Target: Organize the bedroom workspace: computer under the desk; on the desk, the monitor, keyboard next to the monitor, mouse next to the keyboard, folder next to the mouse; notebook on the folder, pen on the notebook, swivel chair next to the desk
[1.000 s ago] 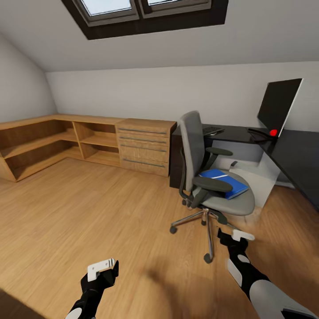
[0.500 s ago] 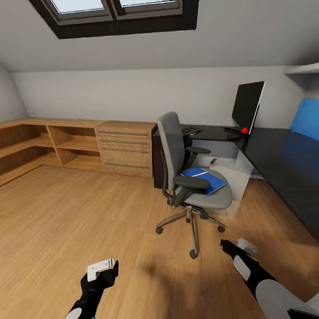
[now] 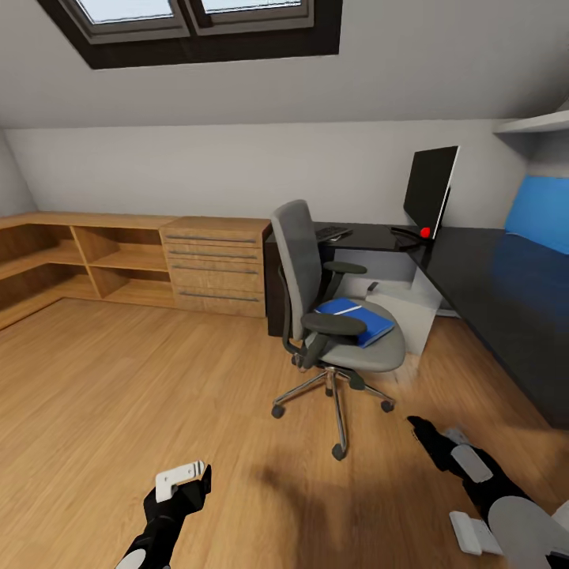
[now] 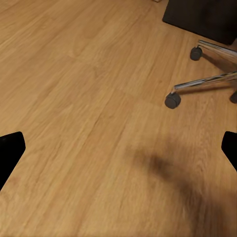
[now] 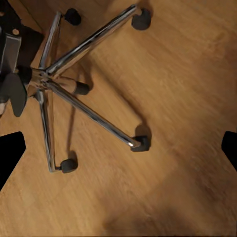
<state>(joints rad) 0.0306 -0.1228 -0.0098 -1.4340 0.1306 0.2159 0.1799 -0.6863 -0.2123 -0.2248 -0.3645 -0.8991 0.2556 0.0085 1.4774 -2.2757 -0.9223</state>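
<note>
The folder [image 3: 352,320] lies on the swivel chair [image 3: 320,304]; both arms' fingers [image 4: 11,153] seemingly apart.

1. Swivel chair [image 3: 332,300]: one, grey, on a chrome star base with five castors in the right wrist view.
2. Folder [image 3: 353,319]: one, blue, on the chair seat.
3. Pen [image 3: 341,310]: one, white, on the folder.
4. Monitor [image 3: 429,190]: one, on the desk [image 3: 490,269].
5. Keyboard [image 3: 332,233]: one, on the desk.
6. Computer [image 3: 407,304]: one light box under the desk.
7. Wooden dresser [image 3: 213,265]: one, four bar handles.
8. Skylight [image 3: 194,24]: two panes.
9. Grippers: two, left gripper [image 3: 186,478], right gripper [image 3: 431,431].
</note>
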